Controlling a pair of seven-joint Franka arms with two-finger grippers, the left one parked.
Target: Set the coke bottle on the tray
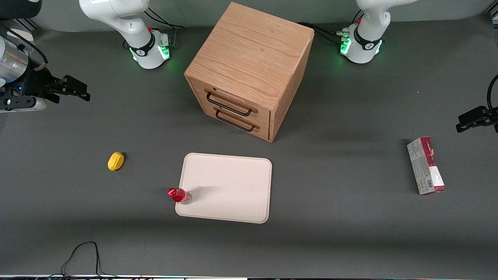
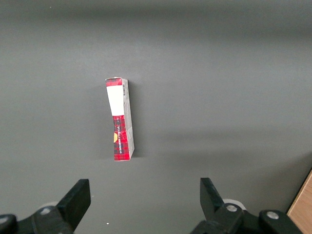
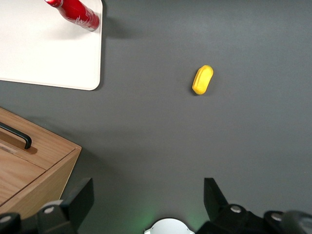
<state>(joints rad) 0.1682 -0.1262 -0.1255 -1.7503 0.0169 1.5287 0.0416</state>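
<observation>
Coke bottle [image 1: 179, 195] upright on tray [image 1: 229, 186] corner, seemingly inside rim, gripper [image 1: 74, 90] well away, jaws open.

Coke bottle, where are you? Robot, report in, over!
Claw open, high near the working arm's end. Coke bottle upright on tray edge. Nothing in the way.

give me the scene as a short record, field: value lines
coke bottle: upright on the tray, at its edge toward the working arm's end
tray: flat on the table, in front of the drawer cabinet
gripper: open, holding nothing, raised over the working arm's end of the table, away from the bottle
lemon: on the table, beside the tray
carton: on the table toward the parked arm's end
task state: bottle looks placed
</observation>
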